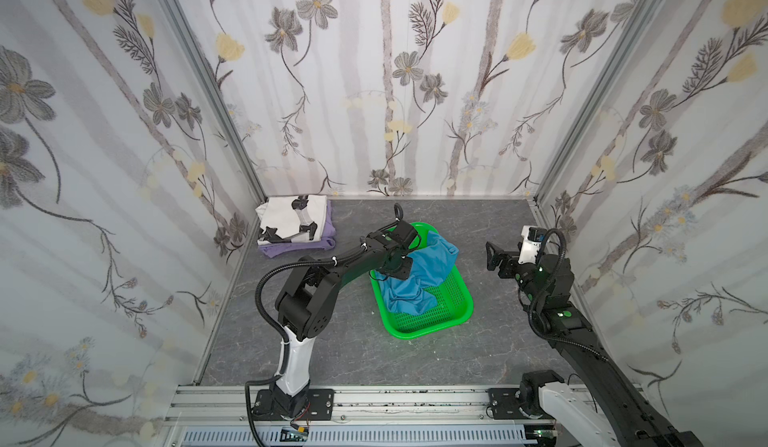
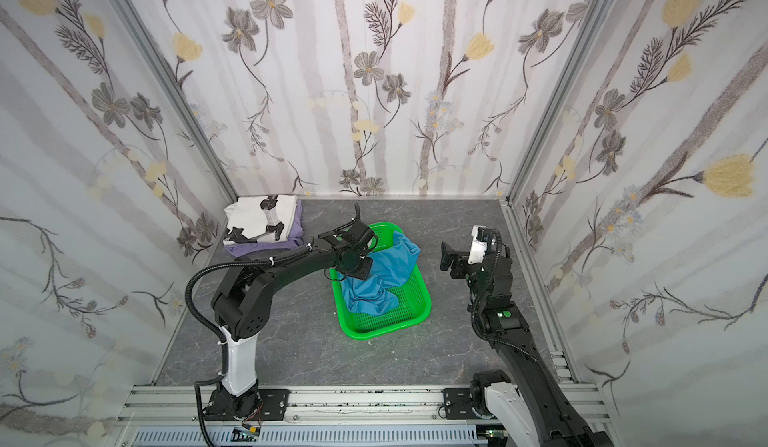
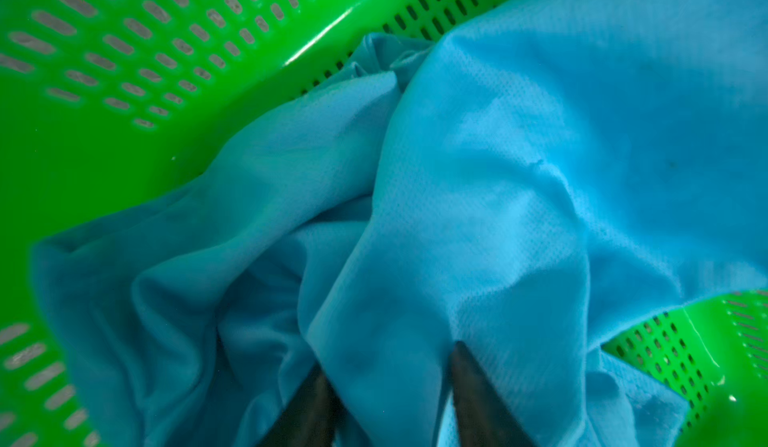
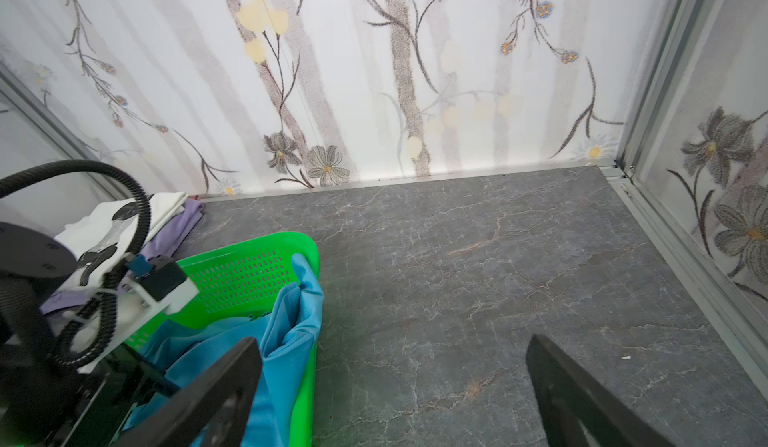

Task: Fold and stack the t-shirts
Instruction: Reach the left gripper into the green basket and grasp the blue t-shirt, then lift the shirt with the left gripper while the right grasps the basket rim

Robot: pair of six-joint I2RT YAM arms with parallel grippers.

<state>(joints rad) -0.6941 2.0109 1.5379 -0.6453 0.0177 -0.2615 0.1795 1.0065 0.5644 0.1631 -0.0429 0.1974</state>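
A crumpled teal-blue t-shirt (image 1: pixel 424 266) (image 2: pixel 390 266) lies in the green perforated basket (image 1: pixel 453 312) (image 2: pixel 415 312), draping over its right rim. My left gripper (image 3: pixel 388 361) reaches down into the basket (image 3: pixel 104 154) and is partly open around a raised fold of the teal-blue t-shirt (image 3: pixel 540 174). In both top views its fingertips are hidden under the wrist. A folded white t-shirt with black-grey prints (image 1: pixel 286 216) (image 2: pixel 253 216) lies on a folded lavender t-shirt (image 1: pixel 299 247) (image 2: pixel 257 247) in the far left corner. My right gripper (image 1: pixel 490 255) (image 4: pixel 392 349) hovers open and empty, right of the basket.
The grey marble-patterned table (image 1: pixel 332 341) (image 4: pixel 478 258) is closed in by floral-papered walls at the left, back and right. An aluminium rail (image 1: pixel 395 403) carrying both arm bases runs along the front edge.
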